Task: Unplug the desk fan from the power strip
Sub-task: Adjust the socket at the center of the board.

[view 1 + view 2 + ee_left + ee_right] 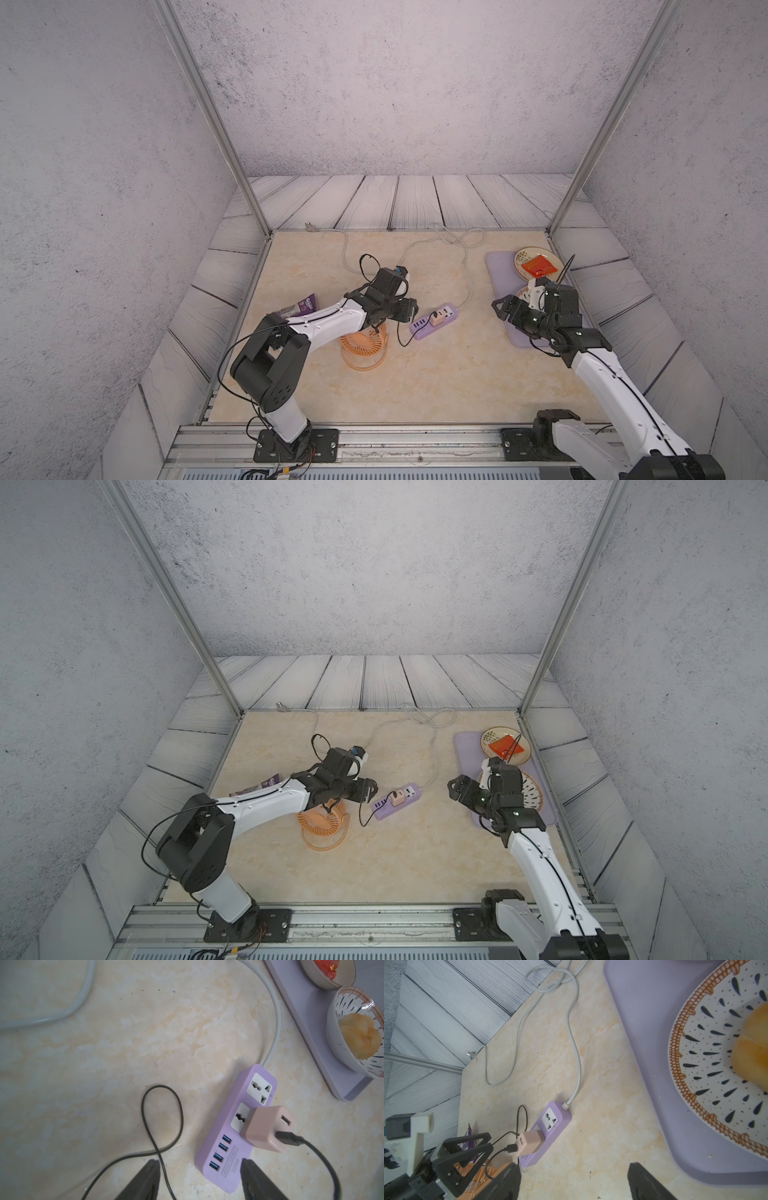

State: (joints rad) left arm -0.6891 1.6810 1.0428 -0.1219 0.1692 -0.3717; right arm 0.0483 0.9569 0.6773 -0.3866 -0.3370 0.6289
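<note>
Desk fan (362,343) sits on the tabletop (415,382) under the L arm. Its black cord (160,1086) ends at the pink plug adapter (268,1128), seated in the power strip (216,1147).

L gripper (199,1160) has its jaws apart astride the strip's USB end, holding nothing. R gripper (574,1164) is wide, empty.

W/ L, pinch adapter body (not cord), pull straight out. Label reads "S204".

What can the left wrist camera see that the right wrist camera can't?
Only the left wrist view shows the row of blue USB ports and the red packet. Only the right wrist view shows the desk fan and the grey cord's loose plug. Both show the power strip, the pink adapter seated in it, and the patterned bowl.
</note>
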